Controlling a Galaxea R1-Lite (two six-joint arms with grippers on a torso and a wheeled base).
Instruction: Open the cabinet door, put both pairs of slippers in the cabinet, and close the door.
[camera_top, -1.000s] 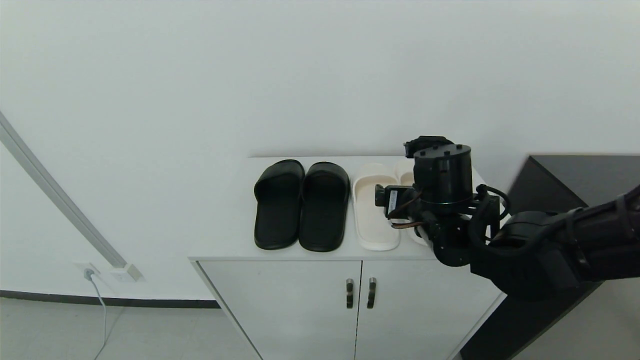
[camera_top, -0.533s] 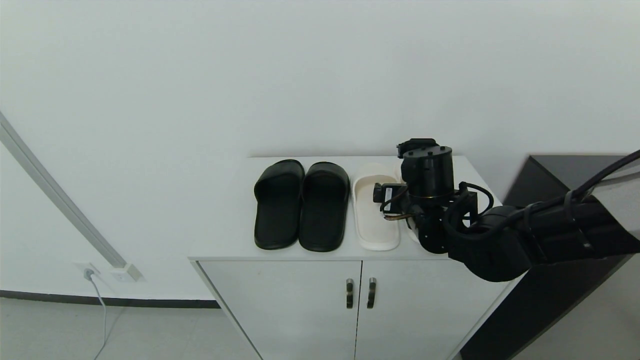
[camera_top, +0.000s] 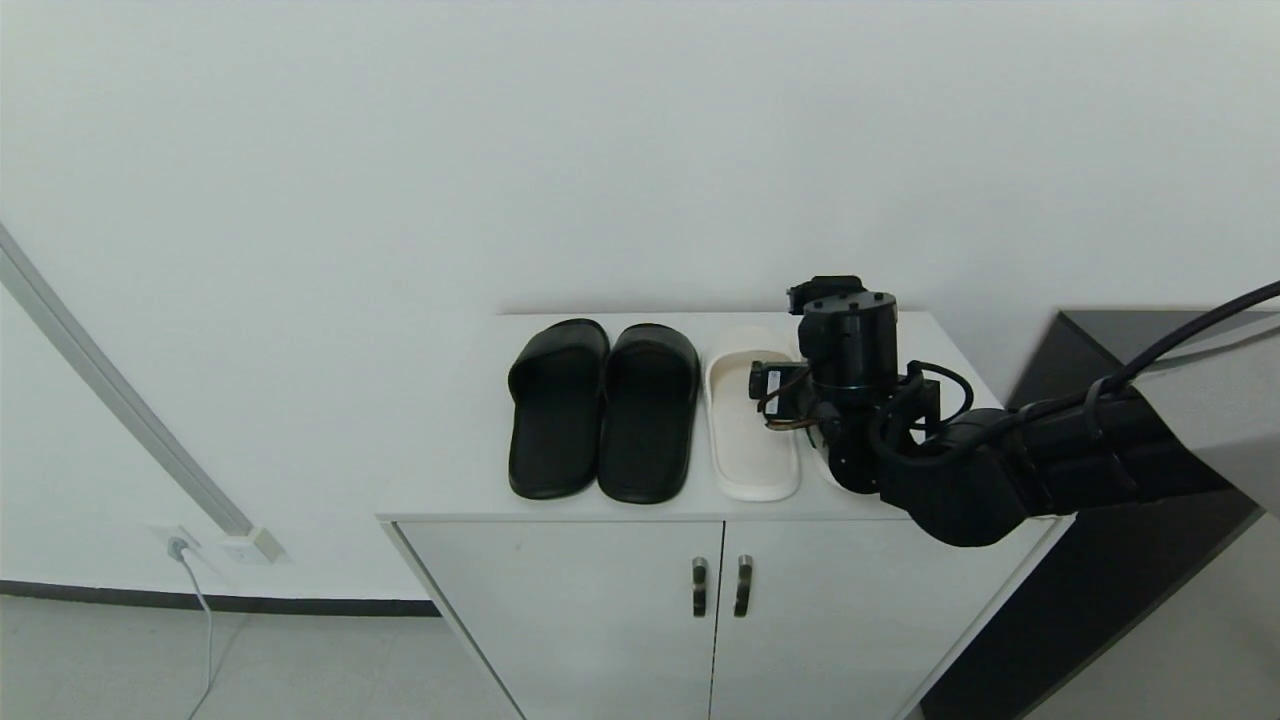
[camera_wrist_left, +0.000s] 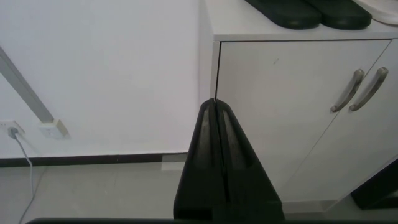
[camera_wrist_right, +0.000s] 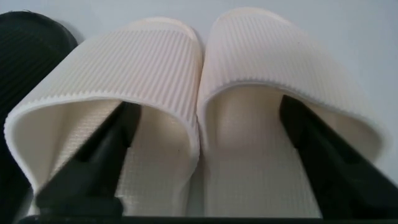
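My right gripper (camera_wrist_right: 205, 106) is spread, a finger inside each ribbed cream foam slipper (camera_wrist_right: 155, 62) mid-frame; I'd squeeze both inner walls evenly. My left gripper (camera_wrist_left: 215, 107) is clenched, empty.

Bright, even, diffuse light in every view; soft shadows gather under the straps of the cream slippers (camera_wrist_right: 163, 70).
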